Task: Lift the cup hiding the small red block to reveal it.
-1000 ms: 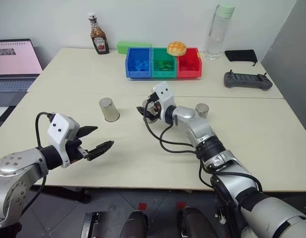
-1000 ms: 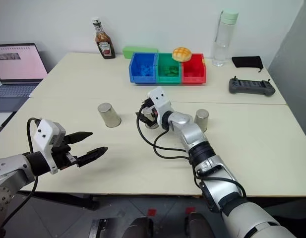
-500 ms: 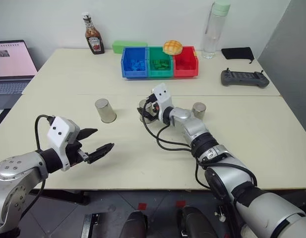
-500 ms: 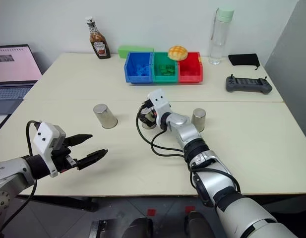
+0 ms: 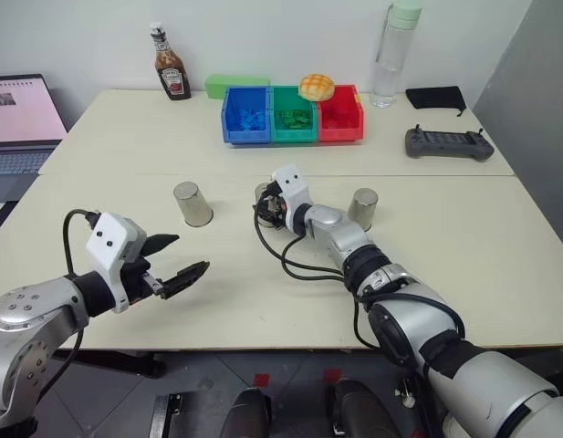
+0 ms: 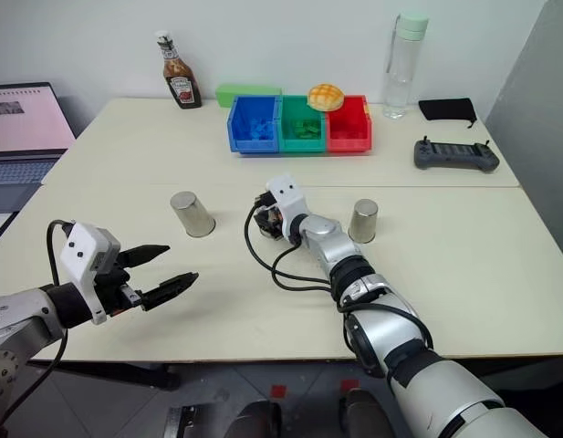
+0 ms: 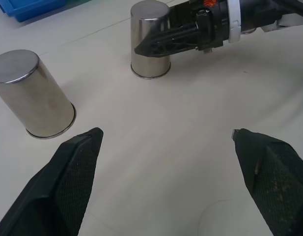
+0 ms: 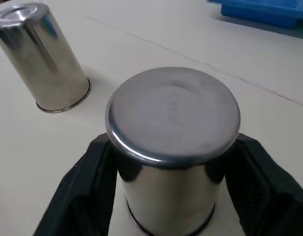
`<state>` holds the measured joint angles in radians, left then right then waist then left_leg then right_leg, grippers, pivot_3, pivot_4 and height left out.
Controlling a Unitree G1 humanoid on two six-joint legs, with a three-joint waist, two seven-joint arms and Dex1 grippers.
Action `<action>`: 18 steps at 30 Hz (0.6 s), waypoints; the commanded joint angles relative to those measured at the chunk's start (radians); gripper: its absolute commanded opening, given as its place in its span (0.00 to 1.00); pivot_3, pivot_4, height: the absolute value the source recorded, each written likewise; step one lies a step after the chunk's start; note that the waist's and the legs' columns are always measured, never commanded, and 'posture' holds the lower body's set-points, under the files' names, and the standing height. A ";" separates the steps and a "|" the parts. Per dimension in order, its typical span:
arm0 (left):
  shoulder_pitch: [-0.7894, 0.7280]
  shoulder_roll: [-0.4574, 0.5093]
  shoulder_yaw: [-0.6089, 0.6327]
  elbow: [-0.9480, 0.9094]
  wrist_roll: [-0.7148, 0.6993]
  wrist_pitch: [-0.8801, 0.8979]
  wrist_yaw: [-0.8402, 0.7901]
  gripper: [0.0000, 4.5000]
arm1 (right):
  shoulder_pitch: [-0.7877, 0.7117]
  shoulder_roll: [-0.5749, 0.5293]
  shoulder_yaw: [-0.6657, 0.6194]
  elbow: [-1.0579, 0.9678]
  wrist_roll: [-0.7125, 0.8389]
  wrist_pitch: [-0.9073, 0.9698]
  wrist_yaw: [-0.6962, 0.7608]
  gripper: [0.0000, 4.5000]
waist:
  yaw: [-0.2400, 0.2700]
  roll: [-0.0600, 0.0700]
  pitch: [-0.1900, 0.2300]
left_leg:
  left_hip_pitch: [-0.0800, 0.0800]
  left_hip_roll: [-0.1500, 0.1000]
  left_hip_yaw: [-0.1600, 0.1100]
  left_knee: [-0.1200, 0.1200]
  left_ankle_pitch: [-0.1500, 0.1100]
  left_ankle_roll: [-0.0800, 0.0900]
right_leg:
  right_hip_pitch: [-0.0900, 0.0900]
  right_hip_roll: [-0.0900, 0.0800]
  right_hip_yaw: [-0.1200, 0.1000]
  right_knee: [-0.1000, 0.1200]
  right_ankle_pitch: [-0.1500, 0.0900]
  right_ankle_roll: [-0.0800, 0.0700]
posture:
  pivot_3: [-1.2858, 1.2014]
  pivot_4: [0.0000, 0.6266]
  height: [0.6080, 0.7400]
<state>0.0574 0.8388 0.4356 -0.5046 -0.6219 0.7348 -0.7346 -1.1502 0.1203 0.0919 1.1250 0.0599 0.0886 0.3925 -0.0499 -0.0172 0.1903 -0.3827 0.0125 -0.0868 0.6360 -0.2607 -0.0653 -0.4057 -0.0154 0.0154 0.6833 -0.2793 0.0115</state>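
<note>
Three steel cups stand upside down in a row on the table. My right gripper (image 5: 265,208) is shut on the middle cup (image 8: 173,123), one black finger (image 8: 87,182) pressed to each side; that cup rests on the table. The left cup (image 5: 192,203) and the right cup (image 5: 362,209) stand free. Nearer the front edge, my left gripper (image 5: 190,254) hovers open and empty, pointing toward the left cup (image 7: 34,93) and the middle cup (image 7: 150,46). The small red block is hidden.
Blue (image 5: 246,115), green (image 5: 293,115) and red (image 5: 341,115) bins stand at the back with a bun (image 5: 317,87) on them. A sauce bottle (image 5: 172,75), a water bottle (image 5: 391,53), a controller (image 5: 449,144) and a laptop (image 5: 21,119) ring the table.
My right gripper has sunk slightly and its fingers have closed onto the middle cup. The left arm has kept still. The camera has shifted a little.
</note>
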 commanded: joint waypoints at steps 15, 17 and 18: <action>-0.102 -0.004 -0.045 -0.006 -0.027 0.026 0.023 1.00 | 0.208 -0.160 -0.009 -0.557 -0.019 0.137 0.041 0.59 | 0.013 -0.003 -0.002 | -0.001 -0.001 -0.001 0.000 0.000 0.000 | 0.000 -0.001 0.000 -0.001 0.000 0.000 | 0.52 0.24 1.00; -0.118 -0.002 -0.062 -0.002 -0.026 0.030 0.021 1.00 | 0.230 -0.176 -0.022 -0.588 -0.004 0.176 0.038 0.59 | 0.014 -0.003 -0.002 | -0.001 -0.001 0.000 0.000 0.000 0.000 | 0.000 -0.001 0.000 -0.001 0.001 0.001 | 0.52 0.24 1.00; -0.123 -0.001 -0.069 -0.001 -0.027 0.031 0.019 1.00 | 0.237 -0.178 -0.025 -0.600 0.004 0.194 0.041 0.59 | 0.013 -0.003 -0.002 | -0.001 -0.001 0.000 0.000 0.000 0.000 | 0.000 -0.001 0.000 0.000 0.001 0.001 | 0.52 0.24 1.00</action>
<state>-0.0517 0.8347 0.3737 -0.4978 -0.6369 0.7637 -0.7129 -0.8878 -0.0601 0.0790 0.6071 0.0495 0.2650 0.4328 -0.0366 -0.0199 0.1887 -0.3834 0.0118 -0.0859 0.6363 -0.2606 -0.0654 -0.4058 -0.0166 0.0160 0.6831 -0.2783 0.0129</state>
